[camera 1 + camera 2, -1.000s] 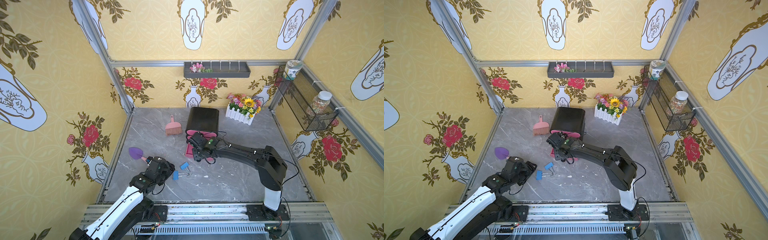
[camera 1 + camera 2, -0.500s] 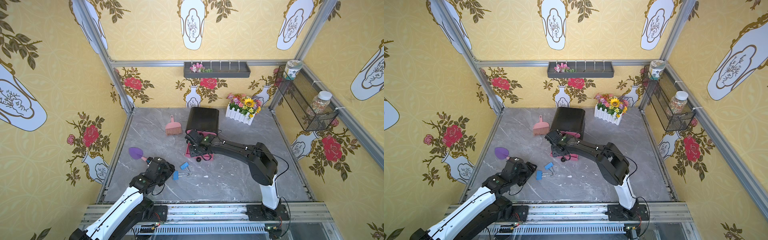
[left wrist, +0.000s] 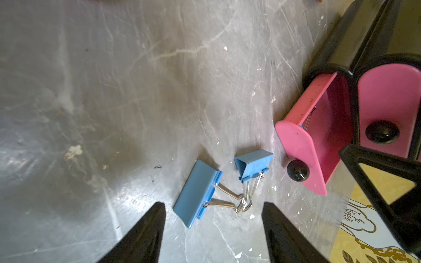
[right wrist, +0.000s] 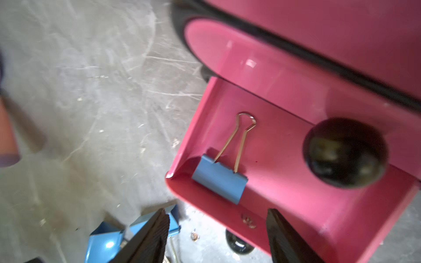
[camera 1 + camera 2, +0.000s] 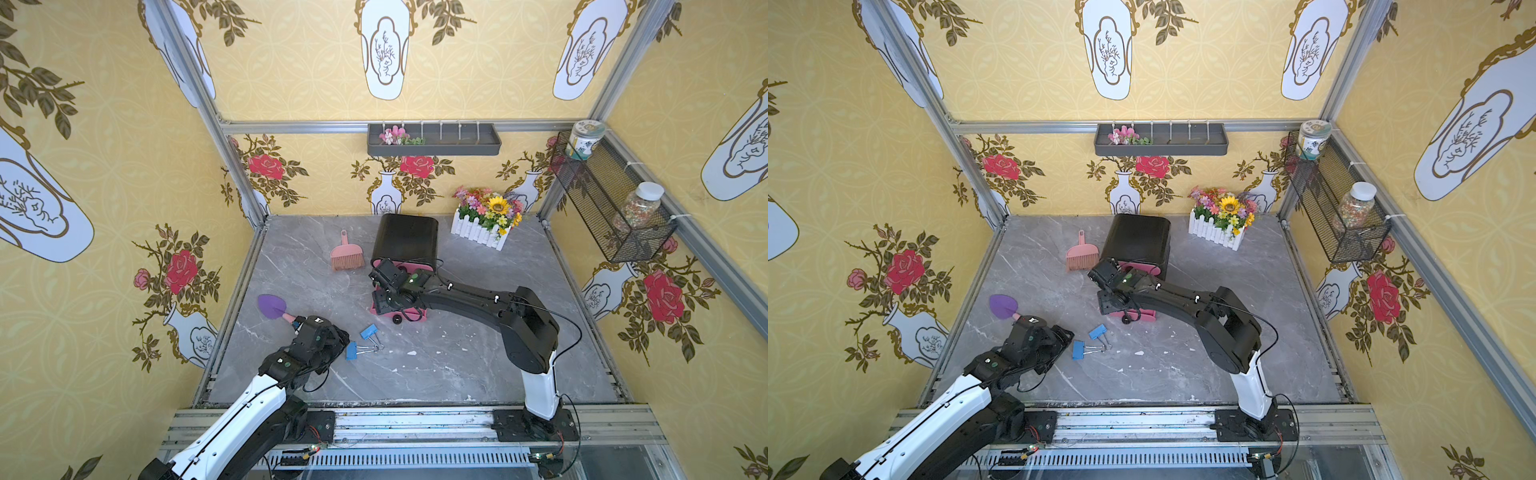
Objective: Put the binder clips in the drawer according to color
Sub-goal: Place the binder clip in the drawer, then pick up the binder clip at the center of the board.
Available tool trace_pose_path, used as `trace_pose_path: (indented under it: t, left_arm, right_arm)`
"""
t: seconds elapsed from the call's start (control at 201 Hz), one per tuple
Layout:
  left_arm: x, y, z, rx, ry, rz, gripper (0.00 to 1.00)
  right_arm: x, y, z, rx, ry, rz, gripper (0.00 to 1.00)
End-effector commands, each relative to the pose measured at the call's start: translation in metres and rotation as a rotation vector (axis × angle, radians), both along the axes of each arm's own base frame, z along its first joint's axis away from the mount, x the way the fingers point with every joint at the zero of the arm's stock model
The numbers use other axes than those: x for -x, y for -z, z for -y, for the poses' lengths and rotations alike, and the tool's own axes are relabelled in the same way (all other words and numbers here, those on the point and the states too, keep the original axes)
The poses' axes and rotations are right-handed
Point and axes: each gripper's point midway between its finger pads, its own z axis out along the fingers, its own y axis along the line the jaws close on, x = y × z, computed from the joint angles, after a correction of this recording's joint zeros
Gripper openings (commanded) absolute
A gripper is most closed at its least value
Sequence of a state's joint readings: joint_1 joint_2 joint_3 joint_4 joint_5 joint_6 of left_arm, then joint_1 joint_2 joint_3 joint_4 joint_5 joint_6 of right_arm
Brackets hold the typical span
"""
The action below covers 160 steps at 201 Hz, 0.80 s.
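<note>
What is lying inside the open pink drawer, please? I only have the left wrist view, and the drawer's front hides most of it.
Observer: A single blue binder clip lies in the pink drawer, its wire handles pointing toward the black cabinet.
Operator: Thank you. Is the right gripper holding anything?
Observer: No. The right gripper is open and empty, poised over the drawer's front edge.
Operator: Is anything lying further back on the table?
Observer: A pink hand brush lies beside the black cabinet.
</note>
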State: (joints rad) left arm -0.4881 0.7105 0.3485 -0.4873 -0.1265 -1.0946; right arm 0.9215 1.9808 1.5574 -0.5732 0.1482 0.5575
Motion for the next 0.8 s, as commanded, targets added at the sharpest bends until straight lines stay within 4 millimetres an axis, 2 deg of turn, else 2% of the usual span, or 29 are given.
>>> trace_pose_path:
  t: [0.0, 0.194, 0.259, 0.423, 0.518, 0.672, 0.792]
  left_arm:
    - [0.005, 0.007, 0.002, 0.012, 0.004, -0.035, 0.73]
    - [0.007, 0.009, -0.001, 0.040, -0.039, -0.037, 0.74]
    - [0.009, 0.012, -0.001, 0.056, -0.054, -0.040, 0.75]
    - [0.014, 0.024, 0.003, 0.079, -0.055, -0.081, 0.75]
    - [0.013, 0.023, 0.004, 0.081, -0.055, -0.078, 0.75]
    - [0.011, 0.022, 0.008, 0.108, -0.057, -0.080, 0.76]
    - [0.012, 0.024, 0.015, 0.152, -0.059, -0.095, 0.76]
  right_arm:
    - [0.010, -0.013, -0.013, -0.023, -0.075, 0.045, 0.73]
    - [0.048, -0.014, -0.033, -0.155, -0.273, -0.014, 0.75]
    - [0.064, -0.009, -0.038, -0.174, -0.353, -0.035, 0.75]
    - [0.085, 0.003, -0.043, -0.164, -0.438, -0.080, 0.75]
    - [0.091, 0.007, -0.050, -0.136, -0.452, -0.076, 0.73]
    - [0.091, 0.017, -0.055, -0.090, -0.410, -0.065, 0.69]
    - [0.087, 0.016, -0.045, -0.088, -0.355, -0.050, 0.69]
